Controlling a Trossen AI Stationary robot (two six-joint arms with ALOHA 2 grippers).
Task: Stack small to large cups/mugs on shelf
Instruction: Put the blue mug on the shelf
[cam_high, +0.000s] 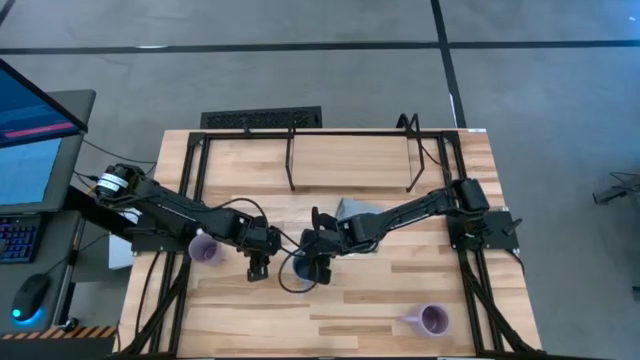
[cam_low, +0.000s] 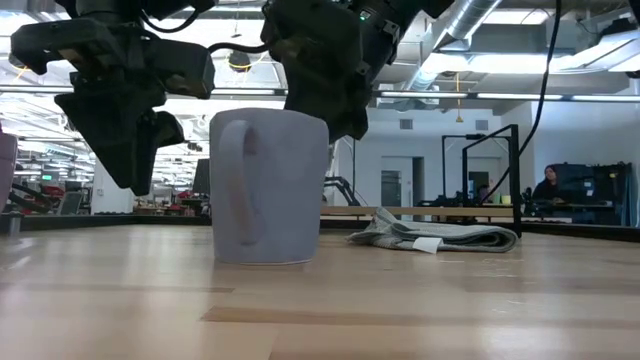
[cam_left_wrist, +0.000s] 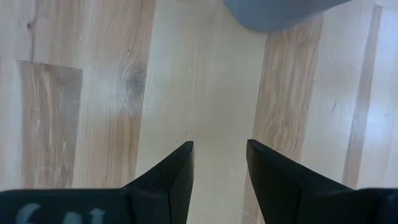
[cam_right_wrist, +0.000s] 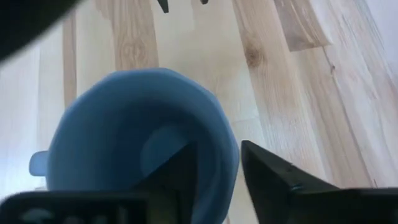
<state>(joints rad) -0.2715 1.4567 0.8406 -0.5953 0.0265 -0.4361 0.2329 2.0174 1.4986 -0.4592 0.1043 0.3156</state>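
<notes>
Fingers of the right gripper (cam_right_wrist: 211, 171) straddle the rim of the blue mug (cam_right_wrist: 134, 134), one inside the cup and one outside, with the wall between them. I cannot tell if they press on it yet. The blue mug (cam_high: 303, 268) stands upright on the table (cam_high: 400, 300), mouth up, near the middle of the high view. Its handle (cam_low: 243, 185) faces the camera in the low view.

Fingers of the left gripper (cam_left_wrist: 217, 171) are open with nothing between them, only bare wood below. The left gripper (cam_high: 259, 267) hangs just to the left of the blue mug in the high view.

A pale lavender mug (cam_high: 204, 249) sits further left in that view, partly under the left arm. I cannot tell which way it points.

A deeper purple mug (cam_high: 432, 319) is in the lower right of the high view, well apart from the others, mouth up, handle to the left.

A black shelf (cam_high: 350, 160) stands at the upper middle of the table, running left to right. A grey cloth (cam_low: 440, 235) lies folded beside the right arm.
</notes>
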